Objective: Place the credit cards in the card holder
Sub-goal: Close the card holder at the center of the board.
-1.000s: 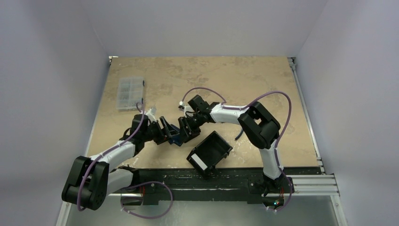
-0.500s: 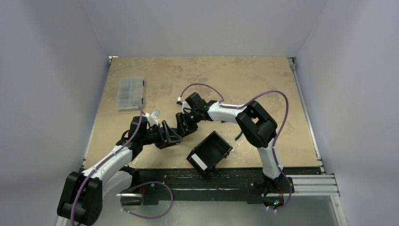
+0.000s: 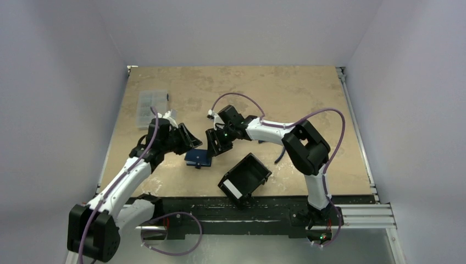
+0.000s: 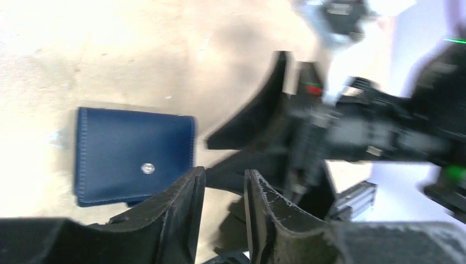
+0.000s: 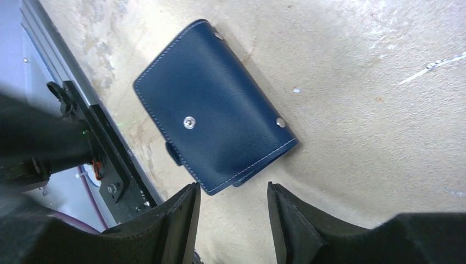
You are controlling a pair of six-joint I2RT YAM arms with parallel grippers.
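The card holder (image 5: 214,110) lies closed and flat on the table (image 5: 357,110), its pale snap button (image 5: 189,123) facing up. It sits between the two grippers and is held by neither.

In the right wrist view, the right gripper (image 5: 232,188) has its fingers (image 5: 176,225) apart with only bare table in the gap. The card holder lies just beyond the fingertips and a little toward the left finger. Its nearest corner reaches almost to that tip, and the fingers do not close round it.

In the left wrist view, the left gripper (image 4: 223,173) shows its two fingers (image 4: 269,214) with a narrow gap between them and nothing in it. The card holder (image 4: 134,157) lies off the side of the left finger rather than ahead of the gap, and that finger's tip hides its near corner. This view does not show whether the tip touches it. Beyond the fingers the right arm's gripper is a dark blur.

From above, the card holder (image 3: 198,158) lies just ahead of the left gripper (image 3: 187,140) and just beside the right gripper (image 3: 216,146). The black tray (image 3: 245,179) stands nearer the front rail than the right gripper, and the clear compartment box (image 3: 151,104) lies well behind the left gripper.
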